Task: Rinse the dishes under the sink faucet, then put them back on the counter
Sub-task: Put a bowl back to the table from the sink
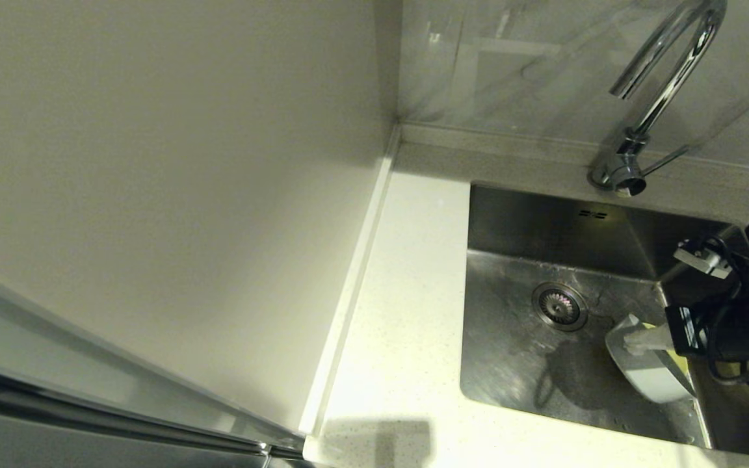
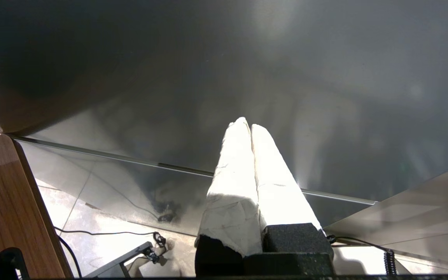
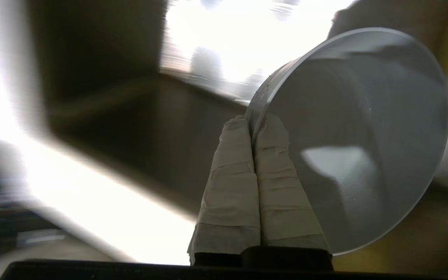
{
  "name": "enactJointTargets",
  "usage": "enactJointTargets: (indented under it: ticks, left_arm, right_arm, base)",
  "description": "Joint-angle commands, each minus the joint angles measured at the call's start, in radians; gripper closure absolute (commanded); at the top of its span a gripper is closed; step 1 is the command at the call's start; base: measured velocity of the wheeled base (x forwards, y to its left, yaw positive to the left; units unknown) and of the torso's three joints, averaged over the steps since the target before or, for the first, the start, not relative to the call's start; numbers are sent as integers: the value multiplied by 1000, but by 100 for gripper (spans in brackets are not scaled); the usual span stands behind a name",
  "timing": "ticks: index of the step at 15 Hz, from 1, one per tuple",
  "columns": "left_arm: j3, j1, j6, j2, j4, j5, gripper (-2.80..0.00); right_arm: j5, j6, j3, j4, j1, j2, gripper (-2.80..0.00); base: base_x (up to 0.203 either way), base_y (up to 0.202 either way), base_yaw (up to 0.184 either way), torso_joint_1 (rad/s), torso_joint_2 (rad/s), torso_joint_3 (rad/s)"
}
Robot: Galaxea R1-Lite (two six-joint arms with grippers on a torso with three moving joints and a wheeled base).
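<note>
White bowl (image 3: 364,136), right gripper (image 3: 253,128) pinching rim

Right gripper holds a white bowl tilted inside the sink

The right gripper (image 1: 634,342) reaches in from the right edge and pinches the rim of the white bowl (image 1: 647,370), which hangs on its side over the right part of the sink (image 1: 511,364), casting a shadow on the basin floor. A bit of yellow-green shows just behind the bowl, under the gripper. The round drain strainer (image 1: 560,305) lies to the bowl's left, apart from it. The chrome faucet (image 1: 657,97) rises from the back ledge, its spout arching above the basin. The speckled counter (image 1: 400,312) runs along the sink's left side, against a plain wall.
</note>
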Motion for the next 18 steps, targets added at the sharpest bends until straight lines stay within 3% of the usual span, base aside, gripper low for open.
enactJointTargets:
  ticks: [1, 5, 9, 11, 13, 15, 18]
  left_arm:
    - [3, 0, -1, 0, 0, 0, 0]
    - [3, 0, -1, 0, 0, 0, 0]
    - [3, 0, -1, 0, 0, 0, 0]
    - [3, 0, -1, 0, 0, 0, 0]
    - [2, 0, -1, 0, 0, 0, 0]
    - [3, 0, -1, 0, 0, 0, 0]
    - [3, 0, -1, 0, 0, 0, 0]
  right_arm:
    - [168, 270, -86, 5, 39, -39, 0]
    - [373, 825, -335, 2, 55, -19, 0]
    - [511, 1387, -562, 3, 31, 32, 0]
    - [626, 1579, -592, 6, -23, 55, 0]
    - [671, 1648, -509, 17, -42, 72, 0]
    - [702, 1661, -436, 34, -46, 75, 0]
    - [741, 1668, -587, 38, -75, 83, 0]
  base:
    - [0, 0, 0, 0, 0, 0]
    - [0, 0, 0, 0, 0, 0]
    - [0, 0, 0, 0, 0, 0]
    - [0, 0, 0, 0, 0, 0]
    - [0, 0, 0, 0, 0, 0]
    - [0, 0, 0, 0, 0, 0]
    - [0, 0, 0, 0, 0, 0]
